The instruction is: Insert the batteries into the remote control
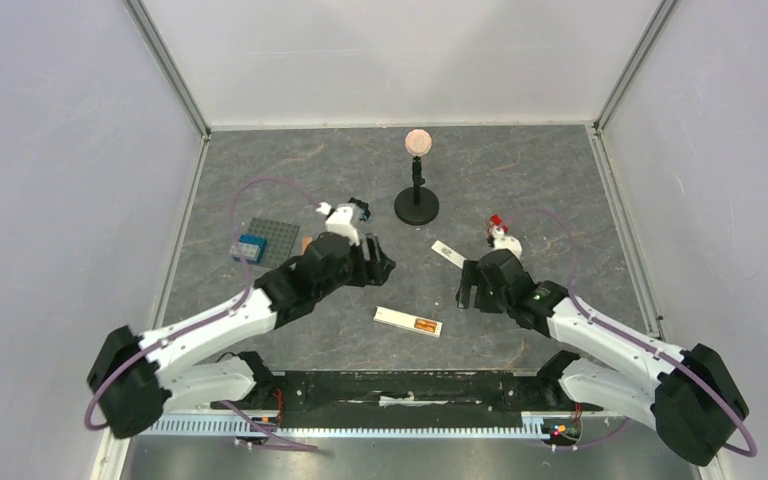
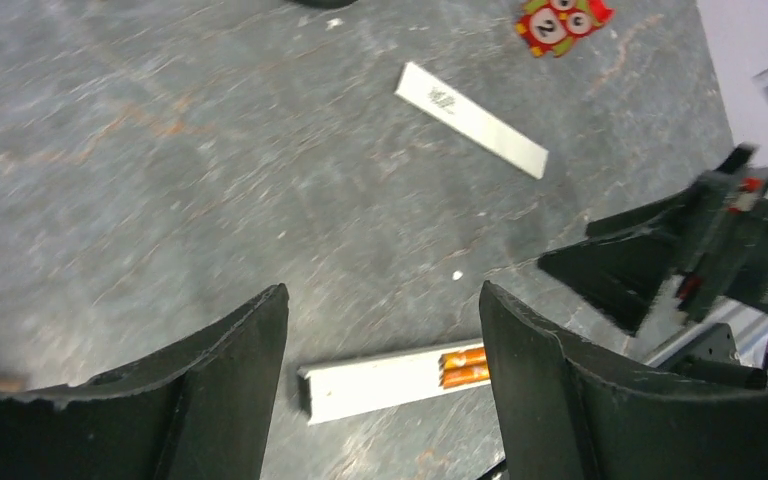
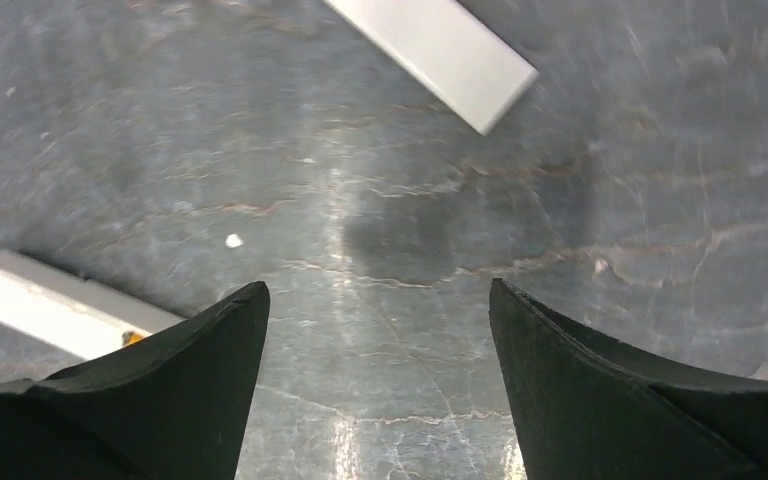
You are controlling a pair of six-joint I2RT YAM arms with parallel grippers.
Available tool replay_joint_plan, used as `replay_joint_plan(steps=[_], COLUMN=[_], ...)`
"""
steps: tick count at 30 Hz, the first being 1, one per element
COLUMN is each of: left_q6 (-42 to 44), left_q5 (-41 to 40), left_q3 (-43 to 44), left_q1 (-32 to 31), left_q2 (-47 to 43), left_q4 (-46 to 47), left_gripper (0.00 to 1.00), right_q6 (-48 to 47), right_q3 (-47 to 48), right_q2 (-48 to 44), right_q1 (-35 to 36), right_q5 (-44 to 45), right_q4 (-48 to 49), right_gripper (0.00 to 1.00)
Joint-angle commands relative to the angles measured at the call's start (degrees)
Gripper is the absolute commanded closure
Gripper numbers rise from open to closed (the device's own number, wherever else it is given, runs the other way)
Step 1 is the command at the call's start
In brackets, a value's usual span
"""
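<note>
At the far left of the table, a gray studded plate (image 1: pixel 280 238) lies flat with a blue block (image 1: pixel 248 246) at its left corner. Just to the right, the left gripper (image 1: pixel 380 268) hangs over the gray tabletop (image 1: pixel 520 180). Its two black fingers (image 2: pixel 245 370) are spread wide with nothing between them. In the left wrist view they frame the remote control (image 2: pixel 375 388) lying on the surface below. The remote control is near the front middle of the table, between the two arms and touched by neither. It lies nearly crosswise, and its plain white side shows over most of its length. The batteries (image 2: pixel 465 367) sit side by side in the open compartment at its right end, two small orange cylinders lying lengthwise in the bar. Behind the remote, toward the back of the table, a black stand (image 1: pixel 417 205) on a round base holds up a pinkish disc (image 1: pixel 418 140). To the right of the stand's base and apart from the remote, a short white strip (image 1: pixel 447 252) lies flat at a slant. Its purpose cannot be told. The right gripper (image 1: pixel 468 286) hovers just right of this strip. Its fingers (image 3: pixel 580 380) are also parted, and only bare tabletop shows between them in the right wrist view. Just behind the right gripper lies a small red and white toy (image 1: pixel 500 230).
</note>
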Motion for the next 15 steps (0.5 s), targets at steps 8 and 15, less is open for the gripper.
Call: replay_joint_plan(steps=[8, 15], left_q6=[5.2, 0.5], left_q5=[13.7, 16.0], left_q3=[14.0, 22.4], left_q1=[1.8, 3.8], left_q2=[27.9, 44.1], left_q4=[21.9, 26.4], left_gripper=[0.29, 0.33], right_q6=[21.3, 18.4], right_q3=[-9.8, -10.3], right_q2=[-6.3, -2.5], right_q1=[-8.2, -13.8], right_q5=[1.8, -0.2], right_q4=[10.1, 14.1], right_gripper=[0.19, 0.23])
